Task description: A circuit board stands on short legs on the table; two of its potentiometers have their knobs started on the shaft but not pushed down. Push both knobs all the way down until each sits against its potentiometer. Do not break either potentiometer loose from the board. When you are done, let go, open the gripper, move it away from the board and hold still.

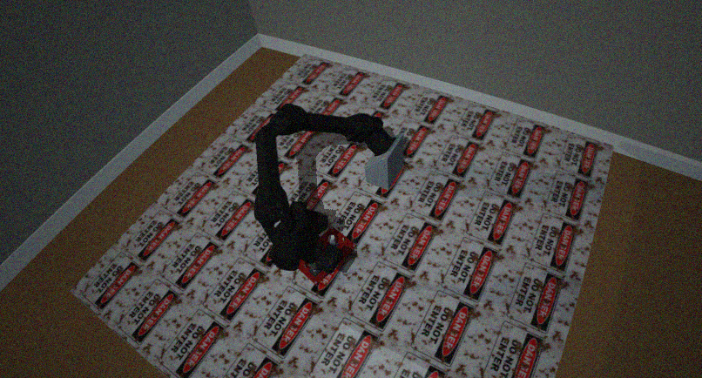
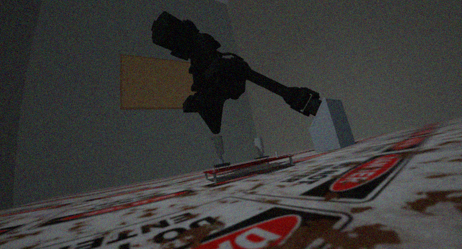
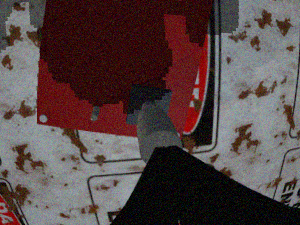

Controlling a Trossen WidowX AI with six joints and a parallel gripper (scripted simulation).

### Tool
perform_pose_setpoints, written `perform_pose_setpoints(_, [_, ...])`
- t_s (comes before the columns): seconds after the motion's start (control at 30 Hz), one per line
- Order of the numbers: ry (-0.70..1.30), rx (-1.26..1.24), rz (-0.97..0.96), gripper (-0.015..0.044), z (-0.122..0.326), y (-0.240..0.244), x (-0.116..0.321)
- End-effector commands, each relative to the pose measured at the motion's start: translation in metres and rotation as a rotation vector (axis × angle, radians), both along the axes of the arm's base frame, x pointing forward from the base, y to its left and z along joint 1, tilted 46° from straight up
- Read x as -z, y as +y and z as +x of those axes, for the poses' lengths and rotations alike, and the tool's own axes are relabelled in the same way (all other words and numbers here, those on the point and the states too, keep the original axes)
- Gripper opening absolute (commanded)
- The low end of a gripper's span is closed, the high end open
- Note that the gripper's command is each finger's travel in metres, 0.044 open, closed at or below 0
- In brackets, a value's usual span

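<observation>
The red circuit board (image 1: pixel 311 273) (image 2: pixel 247 166) (image 3: pixel 62 110) stands on short legs. A grey knob (image 2: pixel 218 144) (image 3: pixel 156 130) stands over the potentiometer (image 2: pixel 222 164) at the board's near end in the exterior view, with thin shaft showing between them. The other knob (image 2: pixel 258 143) (image 1: pixel 332 239) stands on the far potentiometer (image 2: pixel 261 156); its gap is too small to judge. My gripper (image 2: pixel 215 132) (image 3: pixel 165 156) is shut and empty, tips down, just above the near knob's top. Contact is unclear. In the top view the arm hides its fingertips.
The arm's base joins a pale grey block (image 1: pixel 385 168) (image 2: pixel 331 127) on the far side of the board. The patterned table top (image 1: pixel 427 277) surrounds the board. Small upright pins stand on the board, one (image 2: pixel 276 154) near its far end. The arm's shadow darkens the board.
</observation>
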State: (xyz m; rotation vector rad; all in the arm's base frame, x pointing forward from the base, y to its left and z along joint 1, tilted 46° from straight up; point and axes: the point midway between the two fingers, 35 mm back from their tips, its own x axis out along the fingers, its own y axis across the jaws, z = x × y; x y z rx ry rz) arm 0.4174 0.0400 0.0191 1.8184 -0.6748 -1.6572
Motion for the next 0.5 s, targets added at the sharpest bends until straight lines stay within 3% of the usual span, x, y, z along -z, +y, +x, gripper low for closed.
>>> perform_pose_setpoints(0.0, [0.002, -0.004, -0.005, 0.0000, 0.0000, -0.0005, -0.0003])
perform_pose_setpoints(0.47, [0.002, -0.004, -0.005, 0.0000, 0.0003, -0.0029, 0.0020])
